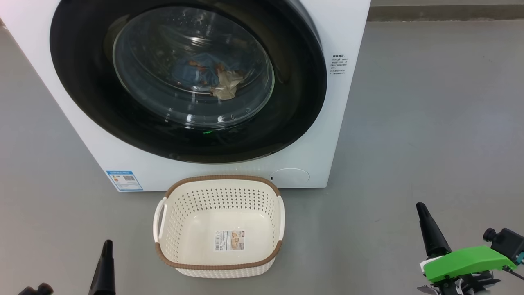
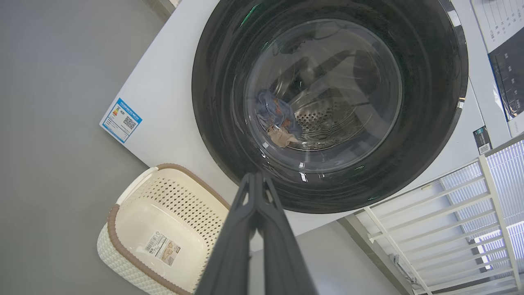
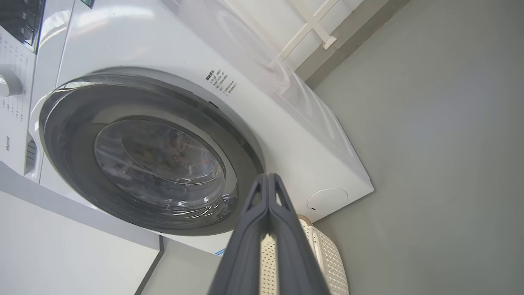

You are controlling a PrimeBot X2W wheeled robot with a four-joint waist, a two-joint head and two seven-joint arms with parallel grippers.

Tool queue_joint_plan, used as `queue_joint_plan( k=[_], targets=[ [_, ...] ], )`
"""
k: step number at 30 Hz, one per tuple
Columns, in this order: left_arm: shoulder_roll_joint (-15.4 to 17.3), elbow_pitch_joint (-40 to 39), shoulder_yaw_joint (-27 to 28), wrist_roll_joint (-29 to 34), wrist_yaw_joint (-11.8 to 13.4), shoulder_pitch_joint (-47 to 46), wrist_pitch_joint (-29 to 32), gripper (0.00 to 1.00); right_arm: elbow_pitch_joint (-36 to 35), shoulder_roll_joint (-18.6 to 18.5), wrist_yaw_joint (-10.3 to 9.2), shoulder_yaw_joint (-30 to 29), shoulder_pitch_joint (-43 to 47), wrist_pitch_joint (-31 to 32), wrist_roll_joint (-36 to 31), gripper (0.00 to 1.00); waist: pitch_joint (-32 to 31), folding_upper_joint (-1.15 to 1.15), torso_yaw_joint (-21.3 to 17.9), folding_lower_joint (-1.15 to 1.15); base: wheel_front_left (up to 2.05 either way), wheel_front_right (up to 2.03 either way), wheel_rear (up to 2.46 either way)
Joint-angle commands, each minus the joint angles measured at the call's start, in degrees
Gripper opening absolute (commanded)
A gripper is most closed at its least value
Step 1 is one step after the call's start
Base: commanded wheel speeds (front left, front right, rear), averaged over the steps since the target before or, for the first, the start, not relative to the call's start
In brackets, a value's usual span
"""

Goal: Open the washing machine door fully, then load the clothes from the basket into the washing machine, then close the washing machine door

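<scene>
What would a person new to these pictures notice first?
The big round washing machine door, closed on the white washing machine, takes the upper half of the head view, and blue clothes lie behind its glass. Below it on the grey floor stands the basket, with only a label sticker inside. The left gripper and right gripper, both shut, point up at the lower corners.

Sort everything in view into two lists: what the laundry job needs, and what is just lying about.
Job in hand:
washing machine
door
clothes, seen through the glass
basket

Lying about:
blue label sticker on the machine's front
round flap low on the machine
white railing beside it
</scene>
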Motion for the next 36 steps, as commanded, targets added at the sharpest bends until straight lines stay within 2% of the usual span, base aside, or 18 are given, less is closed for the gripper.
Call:
queue_joint_plan(
  k=[1, 36],
  targets=[
    [0.53, -0.91, 1.49, -1.35, -0.09, -3.11, 0.35, 0.0, -1.67, -0.19, -0.08, 0.06, -1.06, 0.53, 1.74, 0.0, -0.03, 0.0, -0.01, 0.0, 0.0, 0.0, 0.0],
    [-0.34, 0.95, 4.79, -20.16, -0.16, -5.31, 6.04, 0.0, -2.46, 2.24, -0.12, -3.53, -0.65, 6.61, 21.73, 0.0, -0.8, 0.0, -0.34, 0.0, 0.0, 0.0, 0.0]
  ],
)
